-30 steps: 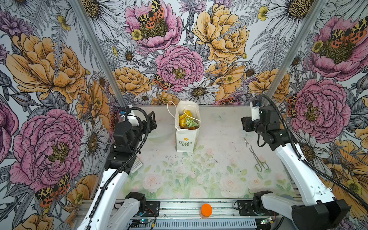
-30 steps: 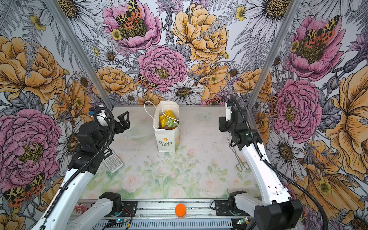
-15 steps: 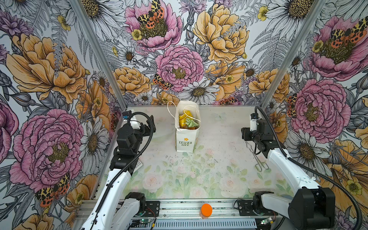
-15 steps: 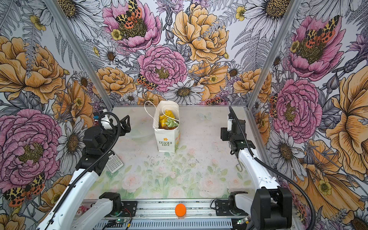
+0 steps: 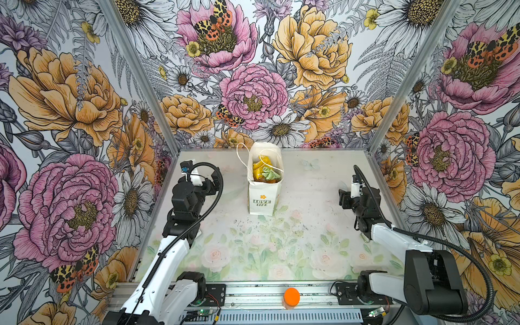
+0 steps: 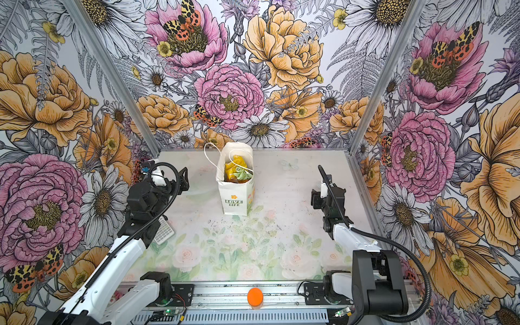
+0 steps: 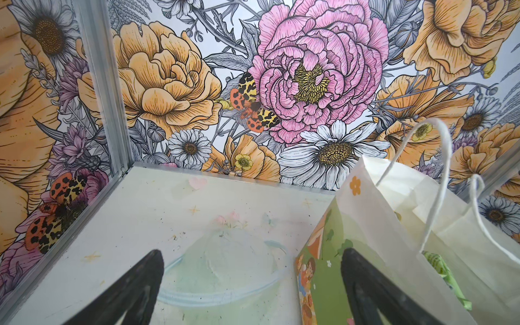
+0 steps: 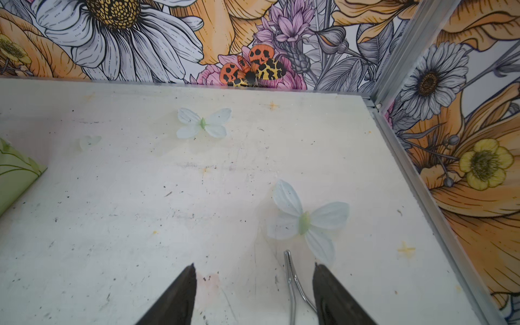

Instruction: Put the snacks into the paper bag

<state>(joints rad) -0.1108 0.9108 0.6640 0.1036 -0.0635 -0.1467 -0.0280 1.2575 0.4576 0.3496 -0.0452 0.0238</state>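
When you start at the near edge, you see the orange jar (image 5: 291, 297) on the rail (image 5: 253, 291).

Farther in, your left claw (image 7: 253, 253) is spread wide. Nothing is in it. It hangs to the left of the bag (image 5: 263, 197), near it but apart, and points at the back wall.

Your right claw (image 8: 254, 267) is on the right side, well apart from the bag. It is spread too and holds nothing. A thin metal tool (image 8: 292, 284) lies on the table (image 8: 140, 197) under it, closer to one finger.

Between the two claws, a bit left of the middle, the bag stands straight up. Its long side runs up and down. Its mouth is open at the top. The words "LOVE LIFE" face the near edge.

The snacks (image 5: 260, 170) are inside the bag and fill it almost to the top. You can see yellow and orange packets, with a pale green one (image 5: 272, 176) on top. One cord handle (image 5: 239, 157) sticks out at the bag's far left corner. The other lies across the snacks.
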